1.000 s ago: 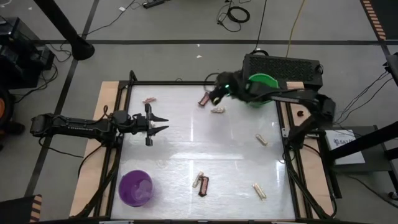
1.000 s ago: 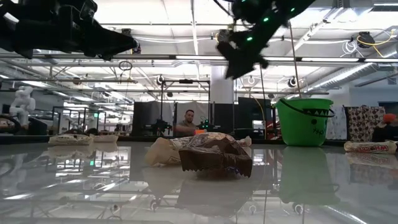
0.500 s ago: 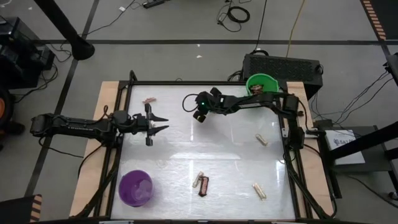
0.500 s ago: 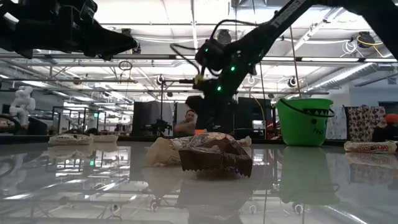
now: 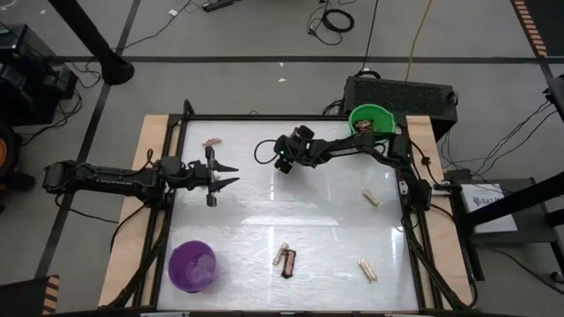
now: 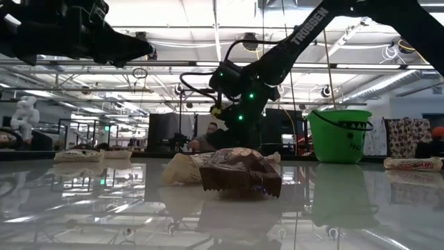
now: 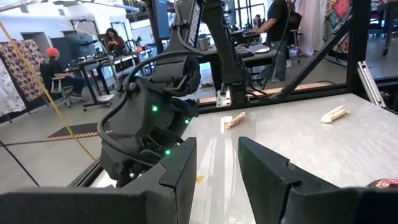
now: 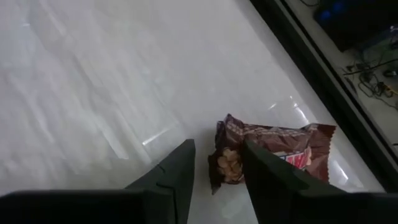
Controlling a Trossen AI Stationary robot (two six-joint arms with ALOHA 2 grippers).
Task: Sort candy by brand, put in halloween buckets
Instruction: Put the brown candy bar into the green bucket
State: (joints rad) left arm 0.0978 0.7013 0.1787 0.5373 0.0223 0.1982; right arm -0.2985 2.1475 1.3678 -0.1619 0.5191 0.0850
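Note:
My right gripper is open and low over the table's far middle. A dark red-brown candy lies flat on the table, one end between the fingertips; the arm hides it in the high view. My left gripper is open and empty at the left, above the table. The green bucket stands at the far right corner and the purple bucket at the near left. A dark candy and a tan one lie side by side near the front. My right gripper stands with its open fingers on either side of the dark candy's torn-looking end, coming from above at a slant. The candy lies flat on the table. I cannot tell whether a finger touches it.
Tan candies lie at the right, the near right and the far left. A dark frame rims the table. People sit at desks in the room behind. Bare table lies between the arms.
My right gripper has swung from beside the green bucket toward the table's left and come down close to the table, over the spot where a dark and a tan candy lay. My left arm has kept still.

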